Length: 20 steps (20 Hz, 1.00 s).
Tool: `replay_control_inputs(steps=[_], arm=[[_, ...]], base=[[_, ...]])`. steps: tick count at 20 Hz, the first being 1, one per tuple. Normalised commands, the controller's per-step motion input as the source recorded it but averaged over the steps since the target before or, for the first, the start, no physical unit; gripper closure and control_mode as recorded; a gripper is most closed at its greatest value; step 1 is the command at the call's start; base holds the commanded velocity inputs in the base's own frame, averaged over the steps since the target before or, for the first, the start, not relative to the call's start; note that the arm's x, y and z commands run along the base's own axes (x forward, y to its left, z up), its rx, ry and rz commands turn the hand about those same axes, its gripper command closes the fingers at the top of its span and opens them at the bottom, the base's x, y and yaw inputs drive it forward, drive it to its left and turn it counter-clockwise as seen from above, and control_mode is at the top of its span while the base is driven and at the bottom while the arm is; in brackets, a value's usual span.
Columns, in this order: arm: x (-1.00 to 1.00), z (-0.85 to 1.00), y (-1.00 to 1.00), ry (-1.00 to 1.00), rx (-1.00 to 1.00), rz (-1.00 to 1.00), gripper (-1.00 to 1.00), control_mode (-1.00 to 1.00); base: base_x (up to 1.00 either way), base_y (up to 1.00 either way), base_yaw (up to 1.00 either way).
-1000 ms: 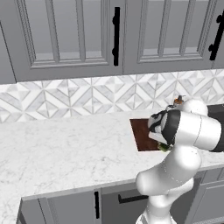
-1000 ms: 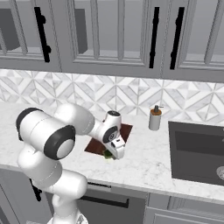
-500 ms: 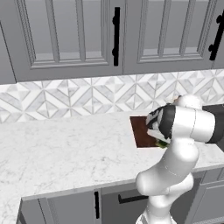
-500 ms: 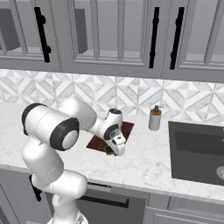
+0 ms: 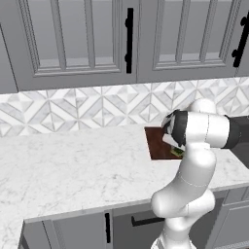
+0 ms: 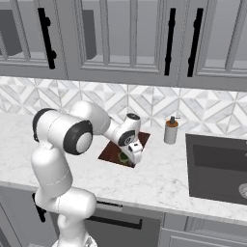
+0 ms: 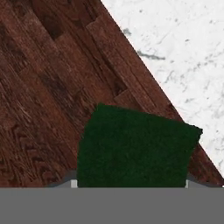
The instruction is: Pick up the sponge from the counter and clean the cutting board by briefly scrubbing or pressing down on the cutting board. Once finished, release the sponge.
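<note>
The pincer (image 6: 129, 156) is seen closed on the sponge (image 7: 135, 148), which is gripped between the two jaws and pressed low over the cutting board (image 7: 48, 100). In the hand view the dark green face of the sponge is shown at about 6 o'clock, with the reddish-brown wood grain spread from 9 o'clock to 12 o'clock behind it and the white marble of the table (image 7: 175, 48) exposed at 1 to 3 o'clock; the right corner of the sponge is placed close to the board's edge, though whether it overhangs cannot be told. In the right base view the sponge (image 6: 123, 157) is glimpsed as a small green patch just under the white hand, near the board's (image 6: 112, 153) near edge, the board lying flat on the table (image 6: 159, 178). A small soap dispenser (image 6: 170, 131) is stood on the table at roughly 2 o'clock from the board, well apart from it, and a dark sink (image 6: 217, 166) is set into the table at 3 o'clock. In the left base view the board (image 5: 156, 143) is partly covered by the arm, and a sliver of green and yellow sponge (image 5: 176, 151) is seen at its 4 o'clock corner, beside the wrist. Grey cabinets (image 5: 82, 39) with black handles are hung above a patterned backsplash (image 5: 73, 107).
</note>
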Motion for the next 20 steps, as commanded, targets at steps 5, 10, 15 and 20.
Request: replay_control_inputs(steps=[5,10,15,20], arm=[[0.35,-0.06,0.0,-0.11,0.0,0.0,1.0,-1.0],[0.46,-0.56,0.02,-0.04,0.0,0.0,1.0,-1.0],[0.6,-0.19,0.0,-0.03,0.0,0.0,1.0,-1.0],[0.55,-0.29,0.03,-0.16,0.0,0.0,1.0,-1.0]], base=[[0.0,0.0,0.0],[0.0,0.0,0.0],[0.0,0.0,0.0],[0.0,0.0,0.0]])
